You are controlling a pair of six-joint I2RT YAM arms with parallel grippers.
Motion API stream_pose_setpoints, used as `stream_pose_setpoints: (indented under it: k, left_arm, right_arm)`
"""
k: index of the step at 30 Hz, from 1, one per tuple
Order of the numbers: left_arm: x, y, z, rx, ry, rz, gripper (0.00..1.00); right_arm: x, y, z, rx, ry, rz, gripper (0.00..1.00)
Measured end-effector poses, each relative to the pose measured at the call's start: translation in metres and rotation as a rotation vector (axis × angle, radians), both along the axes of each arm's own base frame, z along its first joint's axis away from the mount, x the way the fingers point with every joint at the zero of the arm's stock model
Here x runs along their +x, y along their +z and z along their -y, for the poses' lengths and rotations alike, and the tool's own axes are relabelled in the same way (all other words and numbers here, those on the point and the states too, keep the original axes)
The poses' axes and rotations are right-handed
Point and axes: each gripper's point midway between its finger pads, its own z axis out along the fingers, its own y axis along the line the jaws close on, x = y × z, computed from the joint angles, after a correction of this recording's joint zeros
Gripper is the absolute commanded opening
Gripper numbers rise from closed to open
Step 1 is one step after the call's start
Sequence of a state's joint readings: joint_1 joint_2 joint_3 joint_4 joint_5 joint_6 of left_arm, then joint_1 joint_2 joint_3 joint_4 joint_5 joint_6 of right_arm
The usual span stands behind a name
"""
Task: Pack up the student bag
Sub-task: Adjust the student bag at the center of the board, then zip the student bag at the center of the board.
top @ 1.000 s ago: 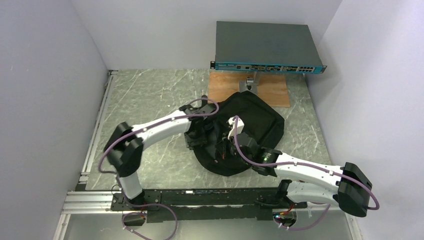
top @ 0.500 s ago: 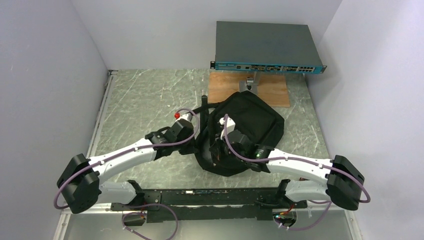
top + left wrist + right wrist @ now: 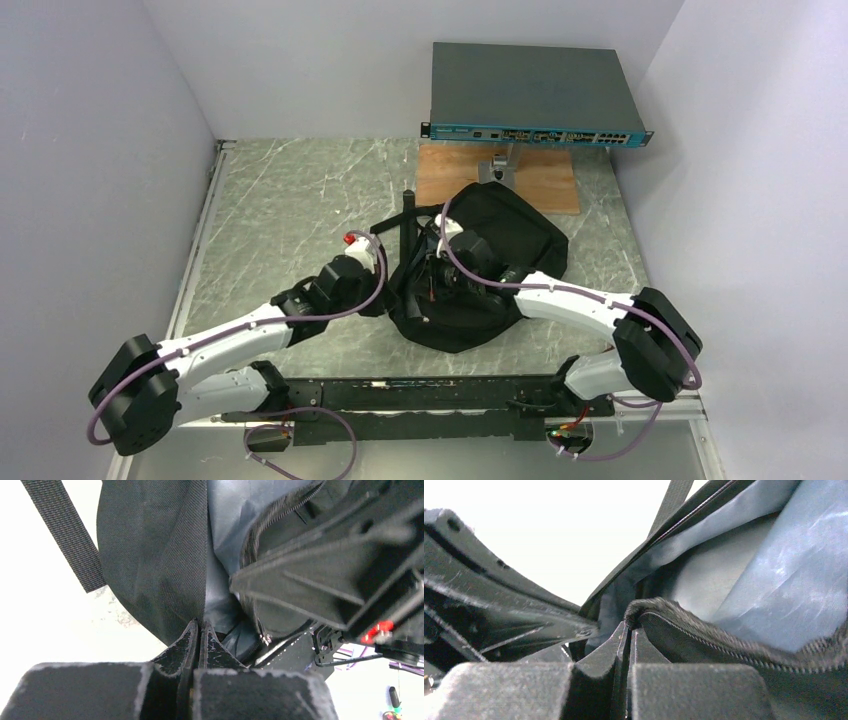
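Observation:
The student bag (image 3: pixel 515 240), a soft black backpack, lies in the middle of the marble table with its opening gaping toward the arms. My left gripper (image 3: pixel 388 295) is at the bag's left edge. In the left wrist view it (image 3: pixel 200 626) is shut on the black outer fabric (image 3: pixel 150 555), with grey lining (image 3: pixel 235 510) beside it. My right gripper (image 3: pixel 437 275) reaches into the opening. The right wrist view shows it (image 3: pixel 629 626) shut on the zippered rim (image 3: pixel 704 635), with blue-grey lining (image 3: pixel 769 570) behind.
A flat grey box with a teal front (image 3: pixel 535 95) stands on a stand over a wooden board (image 3: pixel 548 182) just behind the bag. A loose webbing strap (image 3: pixel 62 530) trails off the bag's left side. White walls close in left and right.
The left gripper stayed at the bag's left edge and its jaws closed on the fabric. The right gripper, still shut, moved down and left, further into the opening.

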State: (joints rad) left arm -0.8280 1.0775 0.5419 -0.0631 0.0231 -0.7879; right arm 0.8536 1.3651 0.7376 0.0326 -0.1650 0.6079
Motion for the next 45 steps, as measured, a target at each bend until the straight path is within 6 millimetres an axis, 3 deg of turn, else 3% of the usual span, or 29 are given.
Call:
stream_pose_setpoints:
  k: [1, 2, 4, 9, 12, 14, 16, 19, 21, 24, 28, 32, 36, 41, 45]
  left_arm:
    - [-0.001, 0.001, 0.000, -0.008, -0.007, 0.014, 0.00]
    - [-0.001, 0.003, 0.000, -0.017, -0.015, 0.025, 0.07]
    - [-0.002, 0.005, 0.001, -0.027, -0.029, 0.040, 0.32]
    - [-0.009, 0.016, 0.003, -0.048, -0.095, 0.078, 0.72]
    - [-0.014, 0.033, 0.002, -0.070, -0.143, 0.151, 0.81]
    - [-0.018, 0.045, 0.004, -0.089, -0.196, 0.207, 0.82]
    - [-0.026, 0.055, 0.011, -0.093, -0.275, 0.258, 0.80]
    - [-0.035, 0.059, 0.024, -0.075, -0.363, 0.293, 0.67]
    - [-0.040, 0.062, 0.034, -0.063, -0.409, 0.296, 0.64]
    - [-0.038, 0.064, 0.039, -0.071, -0.403, 0.291, 0.71]
    - [-0.036, 0.055, 0.028, -0.107, -0.300, 0.262, 0.65]
    - [-0.035, 0.040, 0.021, -0.105, -0.215, 0.186, 0.49]
    - [-0.033, 0.027, 0.013, -0.102, -0.145, 0.139, 0.51]
    - [-0.035, 0.012, 0.008, -0.089, -0.112, 0.092, 0.66]
    - [-0.034, 0.007, 0.009, -0.081, -0.109, 0.080, 0.66]
  right_arm:
    - [0.003, 0.000, 0.003, 0.002, -0.013, -0.006, 0.21]
    - [0.006, 0.001, 0.005, 0.005, -0.022, -0.009, 0.33]
    - [0.007, 0.003, 0.006, 0.011, -0.021, -0.012, 0.49]
    - [-0.005, 0.012, 0.004, 0.005, 0.065, -0.004, 0.61]
    - [-0.018, 0.018, 0.015, -0.031, 0.095, 0.012, 0.62]
    - [-0.026, 0.023, 0.024, -0.057, 0.102, 0.028, 0.62]
    - [-0.034, 0.032, 0.035, -0.072, 0.098, 0.049, 0.54]
    - [-0.043, 0.037, 0.050, -0.068, 0.082, 0.077, 0.50]
    - [-0.051, 0.032, 0.057, -0.062, 0.080, 0.071, 0.40]
    - [-0.061, 0.011, 0.063, -0.075, 0.094, 0.026, 0.24]
    - [-0.069, -0.010, 0.058, -0.111, 0.135, -0.009, 0.22]
    - [-0.080, -0.019, 0.040, -0.157, 0.225, 0.003, 0.23]
    - [-0.085, -0.018, 0.030, -0.169, 0.262, 0.033, 0.27]
    - [-0.084, -0.015, 0.028, -0.168, 0.259, 0.048, 0.33]
    - [-0.084, -0.012, 0.026, -0.163, 0.270, 0.059, 0.37]
